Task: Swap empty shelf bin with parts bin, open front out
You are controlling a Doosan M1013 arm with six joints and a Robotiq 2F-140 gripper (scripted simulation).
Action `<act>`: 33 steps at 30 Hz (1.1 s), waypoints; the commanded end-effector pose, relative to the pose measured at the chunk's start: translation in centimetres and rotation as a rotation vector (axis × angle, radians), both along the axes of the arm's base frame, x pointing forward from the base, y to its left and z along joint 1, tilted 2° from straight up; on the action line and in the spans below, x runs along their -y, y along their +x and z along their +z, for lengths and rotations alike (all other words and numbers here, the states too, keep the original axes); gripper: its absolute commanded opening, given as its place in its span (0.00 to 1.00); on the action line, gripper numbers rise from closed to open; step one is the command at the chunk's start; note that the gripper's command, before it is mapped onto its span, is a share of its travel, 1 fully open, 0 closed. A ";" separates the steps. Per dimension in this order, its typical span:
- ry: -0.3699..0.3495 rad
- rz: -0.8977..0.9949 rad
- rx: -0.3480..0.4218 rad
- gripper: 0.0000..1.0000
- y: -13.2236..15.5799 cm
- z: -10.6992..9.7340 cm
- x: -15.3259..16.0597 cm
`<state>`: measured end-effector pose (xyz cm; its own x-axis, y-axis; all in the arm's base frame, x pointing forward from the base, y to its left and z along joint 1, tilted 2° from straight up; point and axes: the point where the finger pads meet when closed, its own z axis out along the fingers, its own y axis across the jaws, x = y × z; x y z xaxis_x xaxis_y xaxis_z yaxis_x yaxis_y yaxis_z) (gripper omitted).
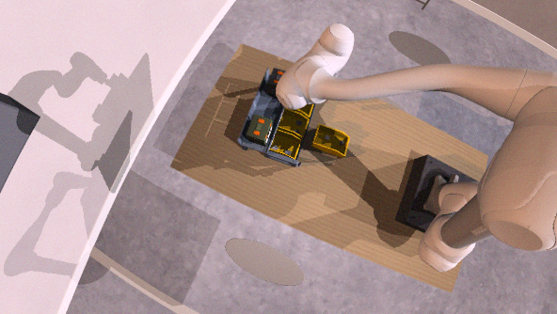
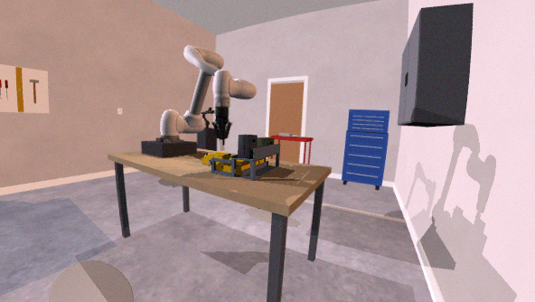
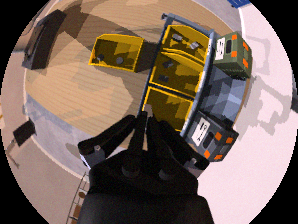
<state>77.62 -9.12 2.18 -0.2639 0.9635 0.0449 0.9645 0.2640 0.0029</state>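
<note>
Here our gripper (image 2: 222, 144) (image 3: 146, 109) is closed — fingers together, near the shelf (image 1: 265, 110) (image 2: 267, 153) (image 3: 222, 92).
The parts bin (image 1: 331, 140) (image 2: 209, 158) (image 3: 116, 53) stands upright on the table (image 1: 254, 188) (image 2: 181, 169) (image 3: 65, 90).

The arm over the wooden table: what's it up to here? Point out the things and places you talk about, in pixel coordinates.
Nothing is being handled: the tool (image 2: 222, 136) (image 3: 146, 109), shut and holding nothing, hangs above the shelf (image 1: 285, 162) (image 2: 254, 175) (image 3: 204, 75), by the empty yellow bin (image 3: 170, 107). That bin stands in the row there. The bin with parts (image 1: 331, 140) (image 3: 116, 52) sits on the table beside the shelf, so the swap remains to be done.
</note>
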 end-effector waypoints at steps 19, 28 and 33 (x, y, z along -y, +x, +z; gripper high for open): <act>-0.017 -0.075 -0.024 0.62 0.1 -0.3 0.3; -0.017 -0.075 -0.024 0.62 0.1 -0.3 0.3; -0.017 -0.075 -0.024 0.62 0.1 -0.3 0.3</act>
<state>77.77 -9.47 2.16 -0.1854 0.9820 0.0365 0.9824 0.1861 -0.0149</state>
